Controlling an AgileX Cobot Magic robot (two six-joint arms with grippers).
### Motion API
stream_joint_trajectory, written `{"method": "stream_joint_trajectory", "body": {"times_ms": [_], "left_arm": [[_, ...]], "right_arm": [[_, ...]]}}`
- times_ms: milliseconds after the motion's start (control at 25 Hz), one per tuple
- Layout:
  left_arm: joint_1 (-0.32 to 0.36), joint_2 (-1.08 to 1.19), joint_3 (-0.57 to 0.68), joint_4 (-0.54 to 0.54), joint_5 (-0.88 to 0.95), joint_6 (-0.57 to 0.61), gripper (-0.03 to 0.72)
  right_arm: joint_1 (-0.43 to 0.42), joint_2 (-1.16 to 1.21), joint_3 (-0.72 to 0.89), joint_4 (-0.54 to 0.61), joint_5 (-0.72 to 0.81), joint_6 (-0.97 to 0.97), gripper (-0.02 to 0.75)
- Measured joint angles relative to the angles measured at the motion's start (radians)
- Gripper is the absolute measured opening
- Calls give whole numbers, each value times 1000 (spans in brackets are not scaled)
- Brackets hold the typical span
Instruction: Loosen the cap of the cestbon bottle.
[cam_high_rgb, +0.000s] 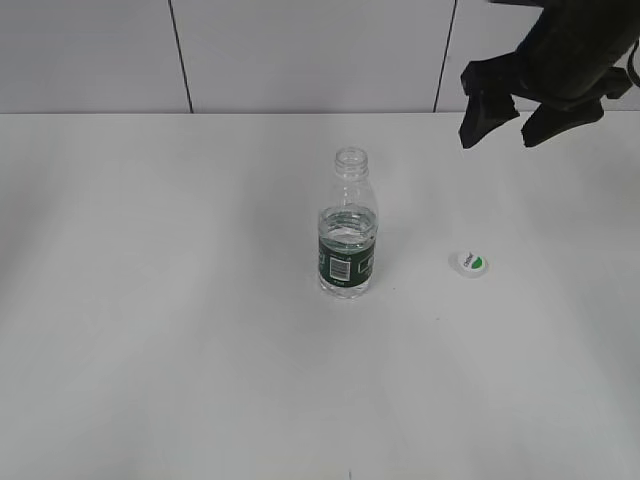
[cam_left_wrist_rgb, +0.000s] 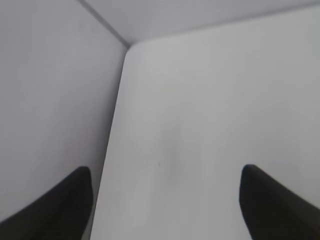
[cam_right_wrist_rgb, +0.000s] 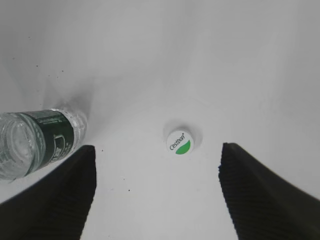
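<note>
The cestbon bottle (cam_high_rgb: 348, 238) stands upright mid-table, clear plastic with a dark green label band and an open, uncapped neck; it also shows at the left edge of the right wrist view (cam_right_wrist_rgb: 37, 140). The white cap (cam_high_rgb: 469, 263) with its green leaf mark lies flat on the table to the bottle's right, also seen in the right wrist view (cam_right_wrist_rgb: 179, 142). My right gripper (cam_high_rgb: 505, 118) is open and empty, held high above the table at the far right; its fingers (cam_right_wrist_rgb: 157, 170) frame the cap from above. My left gripper (cam_left_wrist_rgb: 165, 187) is open and empty; it does not show in the exterior view.
The white table (cam_high_rgb: 200, 350) runs to a tiled wall (cam_high_rgb: 300, 50) at the back. The left wrist view shows the table's corner edge (cam_left_wrist_rgb: 122, 75) against a grey wall.
</note>
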Motion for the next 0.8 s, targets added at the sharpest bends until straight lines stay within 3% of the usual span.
{"method": "stream_joint_trajectory", "body": {"times_ms": [240,360,480,800], "left_arm": [[45,-1,0,-715,251,732,543],[45,-7,0,-948,356,917,543],[44,-45,0,-1036,443,983,545],[44,-203,10,-1098,503,1039,545]], "right_arm": [[0,-3,-34,-2,58,0,584],[0,-9,-39,-44,136,0,584],[0,-22,-49,-79,220,-1,584],[-6,-39,-52,-172,285,-1,584]]}}
